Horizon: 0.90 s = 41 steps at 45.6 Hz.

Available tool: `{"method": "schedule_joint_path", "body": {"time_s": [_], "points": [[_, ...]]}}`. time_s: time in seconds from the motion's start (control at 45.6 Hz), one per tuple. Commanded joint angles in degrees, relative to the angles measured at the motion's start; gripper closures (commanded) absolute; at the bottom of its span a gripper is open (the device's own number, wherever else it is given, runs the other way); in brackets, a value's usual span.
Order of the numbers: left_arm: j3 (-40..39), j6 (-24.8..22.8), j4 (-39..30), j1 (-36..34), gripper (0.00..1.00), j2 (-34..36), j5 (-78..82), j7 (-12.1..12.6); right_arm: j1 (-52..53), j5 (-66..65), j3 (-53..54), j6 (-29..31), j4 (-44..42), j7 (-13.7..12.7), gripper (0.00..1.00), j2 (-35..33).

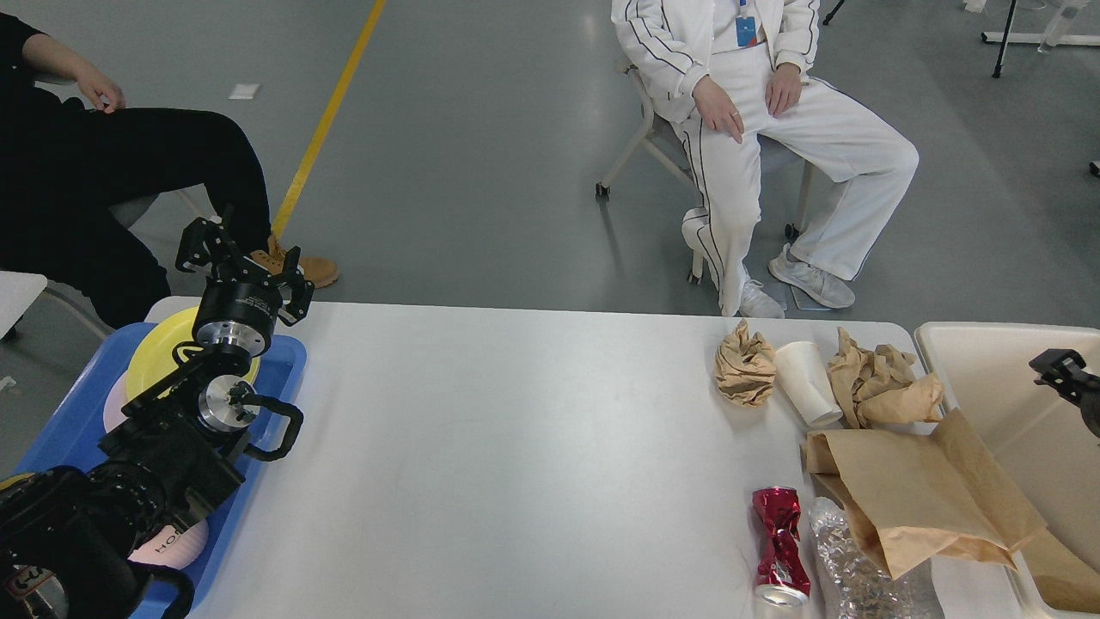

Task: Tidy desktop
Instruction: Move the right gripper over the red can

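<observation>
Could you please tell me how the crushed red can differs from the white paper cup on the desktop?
The red can is shiny metal, crumpled and pinched at its middle; the white paper cup is matte and keeps its shape. The can lies near the front edge beside crinkled clear plastic; the cup lies farther back, between two wads of brown paper. Both lie on their sides on the desktop.
</observation>
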Motion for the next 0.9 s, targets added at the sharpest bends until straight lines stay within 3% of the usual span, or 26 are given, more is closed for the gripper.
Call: {"method": "schedule_joint_path", "body": {"time_s": [0.0, 0.197, 0.439, 0.548, 0.724, 0.79, 0.877], "points": [[0.0, 0.0, 0.0, 0.0, 0.04, 0.0, 0.0, 0.0, 1.7, 0.1, -0.6, 0.0, 0.2, 0.0, 0.0, 0.6], [0.0, 0.0, 0.0, 0.0, 0.04, 0.0, 0.0, 0.0, 13.6, -1.1, -3.3, 1.7, 7.2, -0.3, 0.0, 1.1], [0.0, 0.0, 0.0, 0.0, 0.04, 0.0, 0.0, 0.0, 33.2, -1.6, -18.7, 7.5, 18.3, -0.1, 0.0, 10.8], [0.0, 0.0, 0.0, 0.0, 0.04, 0.0, 0.0, 0.0, 41.6, -1.2, -19.9, 17.8, 22.9, -0.1, 0.0, 13.5], [0.0, 0.0, 0.0, 0.0, 0.04, 0.0, 0.0, 0.0, 52.6, -1.1, -19.0, 42.0, 28.9, 0.1, 0.0, 17.4], [0.0, 0.0, 0.0, 0.0, 0.04, 0.0, 0.0, 0.0, 54.8, -0.7, -19.0, 46.3, 29.8, 0.2, 0.0, 19.0], [0.0, 0.0, 0.0, 0.0, 0.04, 0.0, 0.0, 0.0, 58.0, 1.0, -20.1, 47.3, 33.0, 0.1, 0.0, 20.1]]}}
